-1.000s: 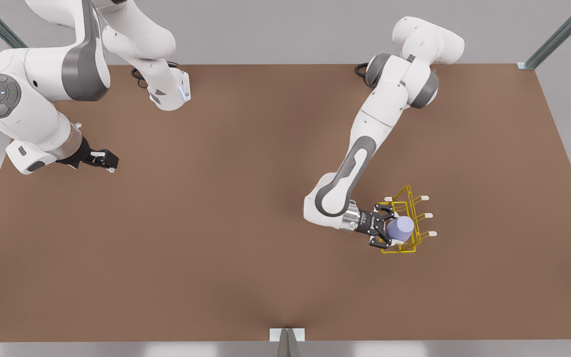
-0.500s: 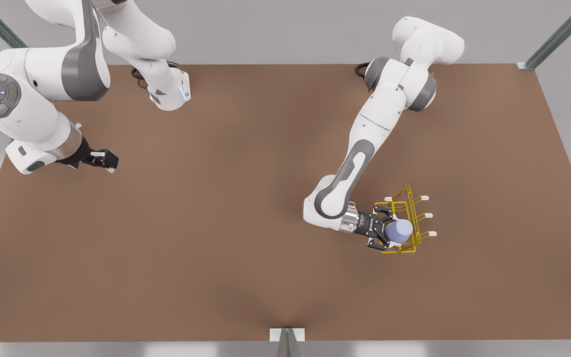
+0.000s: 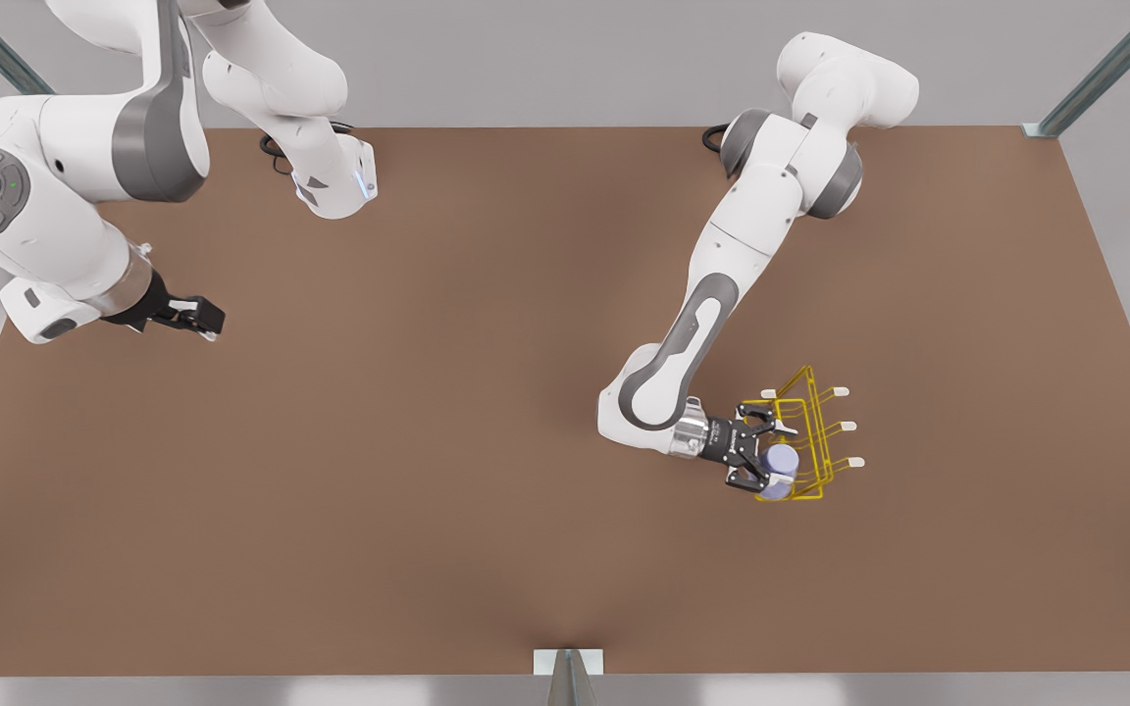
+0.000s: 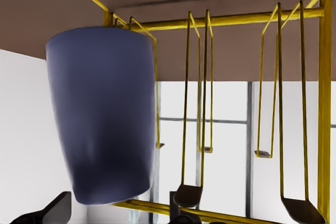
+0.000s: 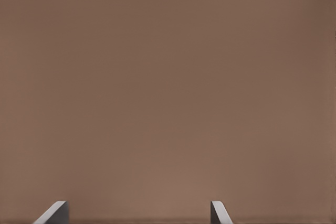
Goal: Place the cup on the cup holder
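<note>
The cup (image 3: 781, 461) has just dropped: half a second ago it sat higher and looked larger, framed between the fingers of the left gripper (image 3: 767, 453), and now it looks smaller and lower, inside the yellow wire frame of the holder (image 3: 793, 497) at the end nearer the camera. The left gripper has barely moved; it hovers at the holder's edge on the front view's right with its fingers spread wide, and it appears to grip nothing. Its wrist view shows the cup (image 4: 105, 114) close in front with its wide end towards the table (image 3: 447, 412), hard against the frame's wires (image 4: 226, 20), beside the hanging prongs. Whether it sits over a prong or merely leans on the frame cannot be told. This reads as the release, so the placing is probably done or nearly so; the remaining risk is that the cup rests loosely and tips when the arm pulls away, which calls for a straight retreat clear of the wires. The right gripper (image 3: 207, 322) waits well away on the front view's left above bare table, having drifted slightly, its fingertips (image 5: 55, 211) set wide apart and holding nothing.
</note>
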`<state>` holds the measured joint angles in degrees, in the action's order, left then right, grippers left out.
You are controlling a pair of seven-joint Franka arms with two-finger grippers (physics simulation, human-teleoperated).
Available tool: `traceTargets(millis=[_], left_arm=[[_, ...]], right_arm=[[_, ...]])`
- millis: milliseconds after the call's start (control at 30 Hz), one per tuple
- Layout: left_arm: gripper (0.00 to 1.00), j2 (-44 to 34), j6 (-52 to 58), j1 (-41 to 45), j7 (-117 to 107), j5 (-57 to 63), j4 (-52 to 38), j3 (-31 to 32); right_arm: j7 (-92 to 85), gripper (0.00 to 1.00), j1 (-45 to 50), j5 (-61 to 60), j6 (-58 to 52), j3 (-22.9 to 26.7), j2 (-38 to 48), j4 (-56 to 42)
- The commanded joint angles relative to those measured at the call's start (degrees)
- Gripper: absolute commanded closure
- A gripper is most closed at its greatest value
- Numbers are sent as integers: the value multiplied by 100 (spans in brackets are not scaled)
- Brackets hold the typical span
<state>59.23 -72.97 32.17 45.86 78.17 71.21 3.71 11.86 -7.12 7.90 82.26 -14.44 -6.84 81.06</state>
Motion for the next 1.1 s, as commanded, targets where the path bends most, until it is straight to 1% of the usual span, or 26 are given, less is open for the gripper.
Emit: traceTargets(millis=[0,33,67,100,133,167,200,233,267,300,333,367,433,467,500,567,600,833,900,933,1067], left_arm=[[7,-17,37,0,-95,6,-2,-2],[7,-52,37,0,-60,6,-55,7],[0,-61,81,0,-51,-3,-90,7],[0,-184,177,0,63,-73,-388,51],[0,-526,248,-27,388,-486,-749,227],[0,-974,371,-44,494,-1215,-1038,218],[0,-1361,450,-35,424,-2050,-1329,192],[0,-1836,450,-421,266,-3130,-1592,183],[0,-2109,406,-1194,-1049,-5045,-1813,183],[0,-2118,161,-2021,-3817,-7198,-1909,192],[0,-2144,-278,-2294,-6235,-7931,-1944,253],[0,-2416,-350,-2523,-6599,-8063,-1971,253],[0,-3284,273,-2637,-6090,-7879,-1918,227],[0,-3998,424,-2628,-5913,-7685,-1400,148],[0,-4367,354,-2654,-5790,-7544,-1040,148],[0,-5053,-296,-2655,-5790,-7456,41,148],[0,-5159,-411,-2655,-5790,-7456,270,148],[0,-5176,-393,-2663,-5790,-7465,270,148],[0,-5176,-393,-2663,-5790,-7465,270,148],[0,-5176,-385,-2663,-5790,-7465,270,148],[0,-5176,-367,-2663,-5790,-7465,270,148]], right_arm=[[-9,0,61,36,-61,-6,7,-3],[-9,0,70,36,-61,-23,-2,-3],[0,0,88,36,-61,-32,-2,-3],[0,0,96,36,-61,-32,-2,6],[0,0,88,36,-61,-32,-2,-3],[0,0,88,36,-61,-32,-2,-3],[0,0,97,36,-61,-32,-2,-3],[0,0,97,36,-61,-32,-2,6],[0,0,97,36,-61,-32,-2,6],[0,0,105,36,-61,-32,-2,6],[-9,0,105,36,-61,-32,-2,6],[-9,0,105,36,-61,-32,-2,6],[0,0,105,36,-61,-32,-2,6],[0,0,105,28,-61,-32,-2,6],[9,0,105,19,-61,-41,-11,-3],[9,0,176,54,-52,-32,-11,-3],[9,0,176,54,-52,-32,-11,-3],[35,0,176,10,-34,-32,-11,-3],[27,0,176,-60,-8,-41,-11,-3],[27,0,123,-341,18,-32,-11,-3],[27,0,97,-359,27,-23,-11,-3]])
